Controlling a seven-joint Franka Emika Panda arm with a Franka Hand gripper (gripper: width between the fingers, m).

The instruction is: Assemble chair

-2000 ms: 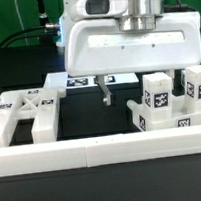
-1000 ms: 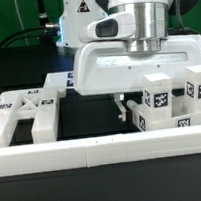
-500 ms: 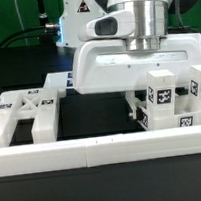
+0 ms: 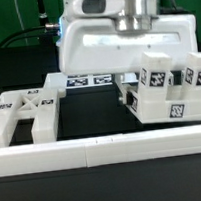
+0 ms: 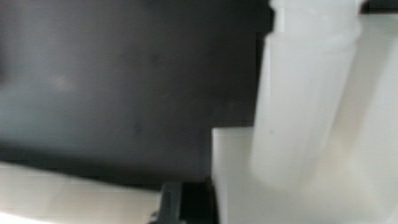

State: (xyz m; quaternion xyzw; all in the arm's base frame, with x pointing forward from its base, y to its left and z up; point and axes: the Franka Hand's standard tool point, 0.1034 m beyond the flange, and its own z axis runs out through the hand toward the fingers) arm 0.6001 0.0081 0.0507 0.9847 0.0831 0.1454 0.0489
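A tilted chair part [image 4: 166, 90] (chunky, white, square tags facing the camera) is seen just under the end effector [image 4: 126, 92], toward the exterior view's right. It appears to be clamped between the fingers, though the contact is largely hidden. Other chair pieces [image 4: 24, 111] are laid on the counter [image 4: 90, 115] at the exterior view's left, well apart.

The gripper [image 4: 127, 86] has one fingertip showing at the left of the tilted chair part [image 4: 160, 90], which runs off the exterior view's right edge. It holds the part. The wrist view gives a dark surface and blurred white parts.
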